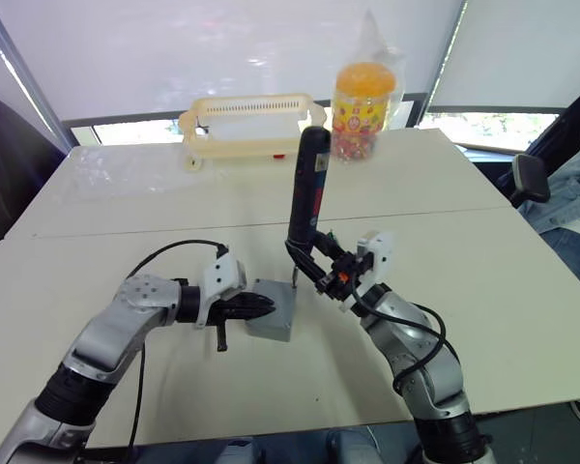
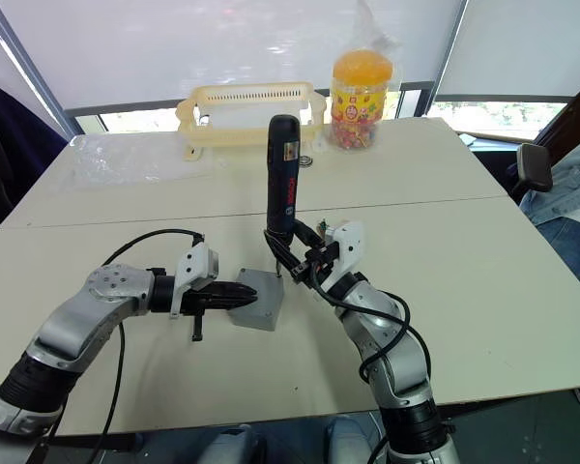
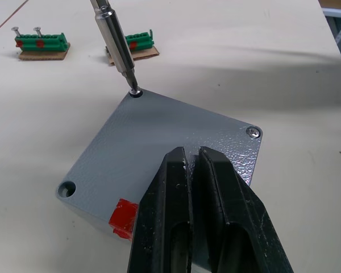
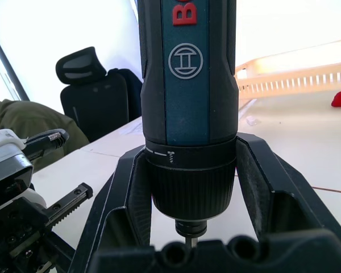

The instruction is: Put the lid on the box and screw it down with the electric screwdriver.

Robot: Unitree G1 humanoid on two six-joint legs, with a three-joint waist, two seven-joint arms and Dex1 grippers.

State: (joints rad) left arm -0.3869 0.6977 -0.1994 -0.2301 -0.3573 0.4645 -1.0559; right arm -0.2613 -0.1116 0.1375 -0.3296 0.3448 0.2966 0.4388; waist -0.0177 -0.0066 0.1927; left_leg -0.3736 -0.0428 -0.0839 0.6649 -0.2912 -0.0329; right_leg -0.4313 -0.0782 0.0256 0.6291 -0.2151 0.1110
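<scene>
The grey lid (image 3: 159,136) sits on the grey box (image 1: 273,311) at the middle of the table. A red mark (image 3: 124,216) shows on the box's side. My left gripper (image 3: 192,153) is shut, its fingertips lying over the lid's top. My right gripper (image 1: 307,255) is shut on the electric screwdriver (image 1: 309,184), which it holds upright. The screwdriver's metal bit (image 3: 116,45) stands in a screw (image 3: 135,91) at one corner of the lid. Another corner holds a screw (image 3: 253,132), and a third corner hole (image 3: 66,188) is open.
Two green screw holders (image 3: 41,42) (image 3: 133,44) lie on the table beyond the box. A cream basket (image 1: 246,124) and a jar of orange sweets (image 1: 363,99) stand at the back. A clear plastic sheet (image 1: 106,174) lies back left. An office chair (image 1: 532,179) is at the right.
</scene>
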